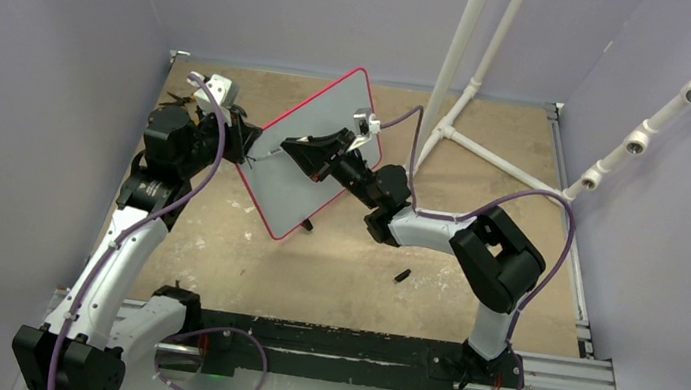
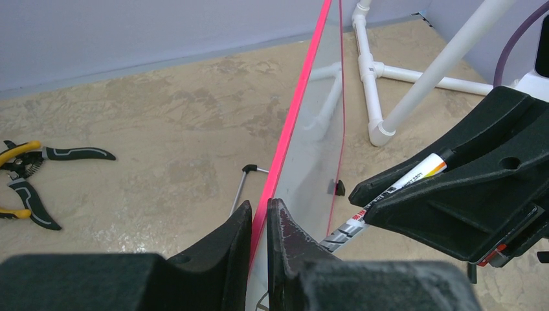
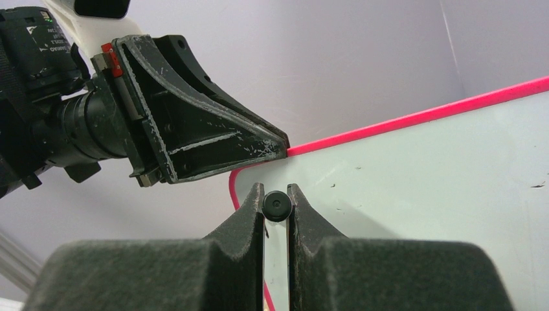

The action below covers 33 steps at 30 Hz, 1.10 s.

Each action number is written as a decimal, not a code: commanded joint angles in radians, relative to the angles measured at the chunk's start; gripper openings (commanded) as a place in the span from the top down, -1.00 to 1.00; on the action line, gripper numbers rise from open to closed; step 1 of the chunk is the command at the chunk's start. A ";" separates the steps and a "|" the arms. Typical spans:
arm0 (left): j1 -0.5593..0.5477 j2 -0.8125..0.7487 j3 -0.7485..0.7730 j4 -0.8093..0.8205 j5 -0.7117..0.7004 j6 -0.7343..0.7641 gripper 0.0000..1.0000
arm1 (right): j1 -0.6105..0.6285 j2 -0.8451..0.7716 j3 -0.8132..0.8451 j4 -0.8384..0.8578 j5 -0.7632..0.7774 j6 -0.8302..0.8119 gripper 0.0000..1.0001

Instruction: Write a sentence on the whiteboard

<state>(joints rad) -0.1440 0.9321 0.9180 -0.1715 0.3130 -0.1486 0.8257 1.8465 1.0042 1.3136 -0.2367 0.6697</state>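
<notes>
Yellow-and-black pliers lie on the mottled tan surface. The left gripper has its scuffed black jaws clamped on the pink rim of the whiteboard, a thin rounded-corner panel held steeply tilted. The right gripper has its jaws clamped on a white-barrelled marker aimed at the glossy face. A white tubular pipe frame stands at right.

1. The table had a worn tan top, scuffed pale in patches.
2. A white pipe stand rested its base on the far right part of that top.
3. Pliers with yellow and black handles lay open, well to the left of the stand.
4. A small black piece lay on the near side of the stand, well apart from it and too small to identify.
</notes>
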 commanded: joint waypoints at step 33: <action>0.016 0.004 -0.008 0.033 0.046 -0.019 0.76 | 0.036 -0.012 -0.029 0.042 0.036 -0.032 1.00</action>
<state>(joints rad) -0.1352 0.9340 0.9180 -0.1650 0.3298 -0.1566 0.8574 1.8648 0.9794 1.3113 -0.2440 0.6689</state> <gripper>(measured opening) 0.125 0.115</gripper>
